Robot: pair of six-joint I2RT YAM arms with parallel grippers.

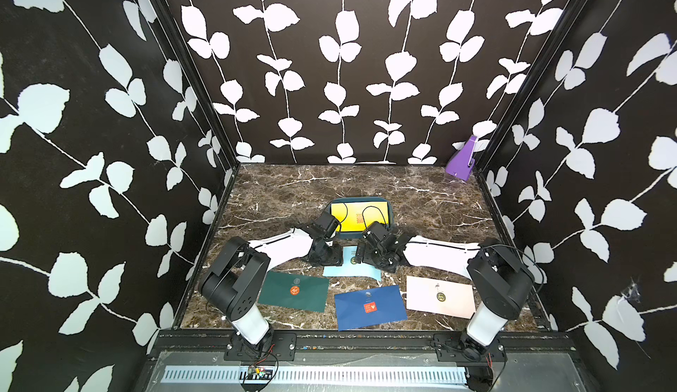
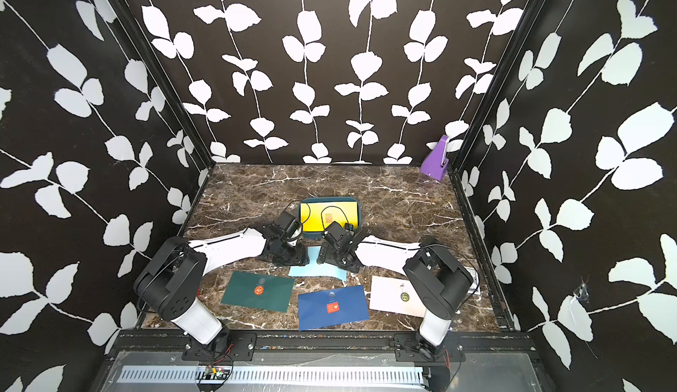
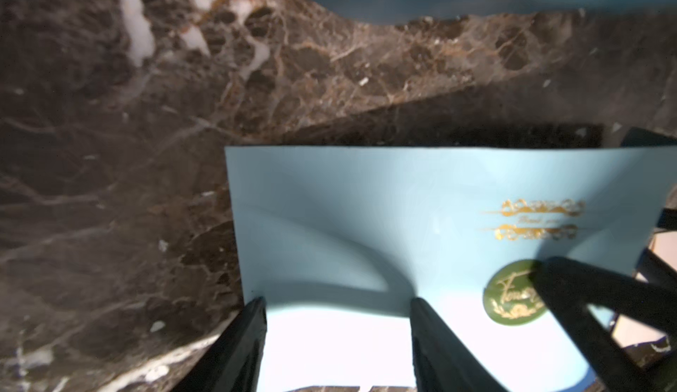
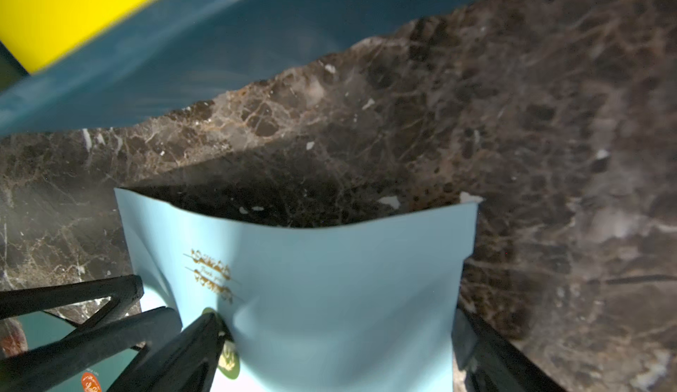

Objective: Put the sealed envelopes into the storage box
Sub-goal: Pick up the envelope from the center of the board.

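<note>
A light blue envelope (image 1: pixel 339 271) (image 2: pixel 315 271) lies just in front of the teal storage box (image 1: pixel 361 200), which holds a yellow envelope (image 1: pixel 353 226). My left gripper (image 1: pixel 335 262) (image 3: pixel 337 306) is open, fingertips down on the blue envelope's (image 3: pixel 366 207) left part. My right gripper (image 1: pixel 368 262) (image 4: pixel 340 329) stands wide open over its right part. One finger rests on the green seal, the other at the short edge. The paper (image 4: pixel 329 280) bows up between them. Dark green (image 1: pixel 293 291), navy (image 1: pixel 370 307) and pale pink (image 1: pixel 439 295) envelopes lie flat near the front.
A purple angular object (image 1: pixel 462 161) stands in the back right corner. Black cables from both wrists hang over the box. Patterned walls close three sides, and a black rail (image 1: pixel 366 339) runs along the front.
</note>
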